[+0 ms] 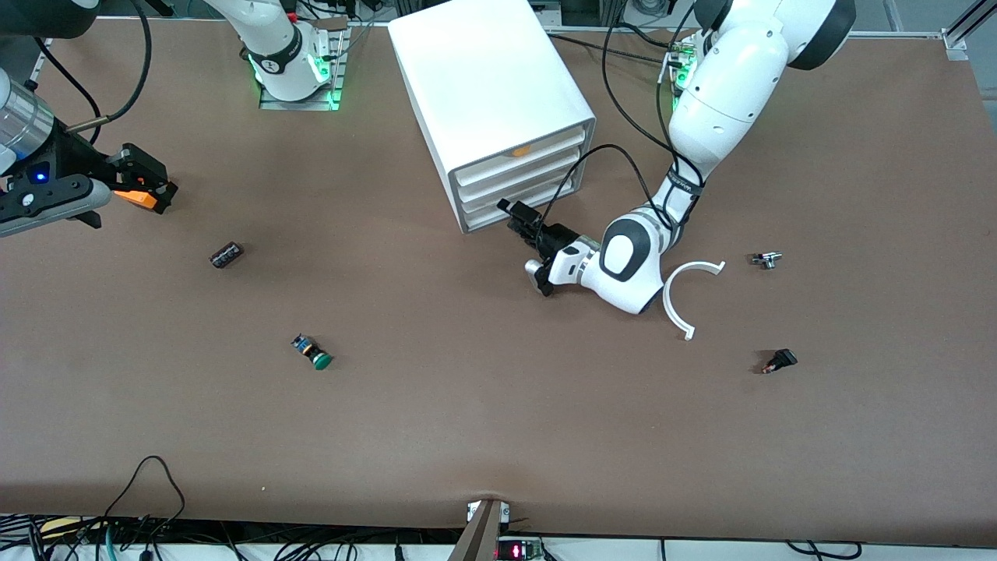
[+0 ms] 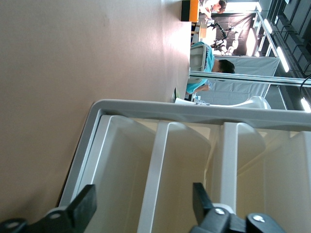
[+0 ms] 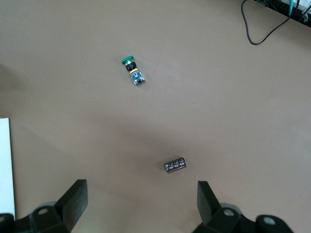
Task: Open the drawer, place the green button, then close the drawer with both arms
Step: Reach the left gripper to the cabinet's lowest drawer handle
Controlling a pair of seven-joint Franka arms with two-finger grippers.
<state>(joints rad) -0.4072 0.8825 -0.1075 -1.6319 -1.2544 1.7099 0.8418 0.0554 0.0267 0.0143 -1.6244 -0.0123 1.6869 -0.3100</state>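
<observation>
button (image 1: 312, 352): round green cap, black-and-blue cylindrical body, lying on its side on the brown table (image 1: 483, 421), nearest the front camera of the items toward the right arm's end; its markings are too small to read. small black switch (image 1: 780, 361): about as near, toward the left arm's end; detail hard to make out. white curved piece (image 1: 684, 297): on the table beside the left arm's wrist. dark cylindrical part (image 1: 226, 255): farther than the button, on its side. small metal part (image 1: 767, 259): toward the left arm's end, too small to identify. left gripper (image 1: 520, 220): fingers spread apart, right at the drawer (image 1: 520, 204), one of the lower ones of four in the white cabinet (image 1: 498, 109); whether a finger touches it cannot be told. drawer shut, inside hidden. right gripper (image 1: 149, 181): waits above the table's right-arm end, fingers apart, holding nothing; arm cut off at the frame edge.
</observation>
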